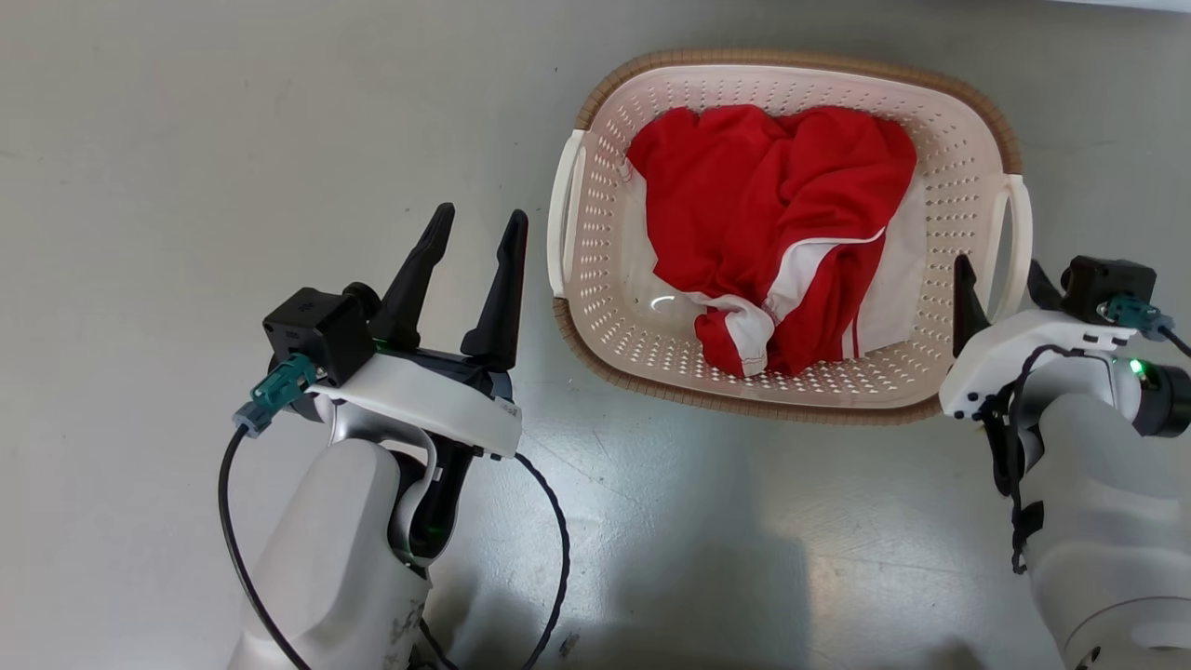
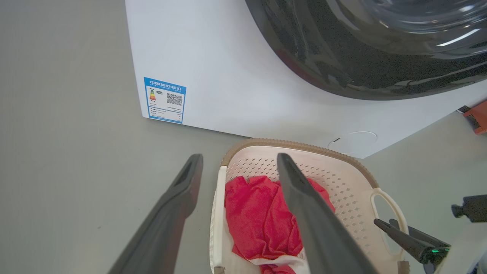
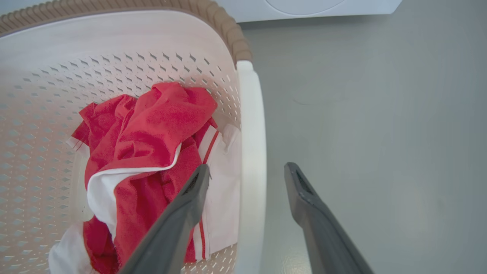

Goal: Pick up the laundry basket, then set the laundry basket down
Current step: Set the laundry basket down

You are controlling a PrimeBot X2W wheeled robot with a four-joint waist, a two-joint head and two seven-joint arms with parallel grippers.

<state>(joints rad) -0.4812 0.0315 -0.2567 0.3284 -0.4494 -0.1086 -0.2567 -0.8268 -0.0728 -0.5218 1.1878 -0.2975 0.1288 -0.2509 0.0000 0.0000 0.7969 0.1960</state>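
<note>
L tool [image 1: 483,214] released beside laundry basket [image 1: 791,58], R tool [image 3: 247,169] also released, straddling its R handle [image 3: 251,125].

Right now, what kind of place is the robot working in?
Probably a laundry area: a white washing machine with a dark round door stands on the grey floor, and the laundry basket before it holds a red and white garment.
</note>
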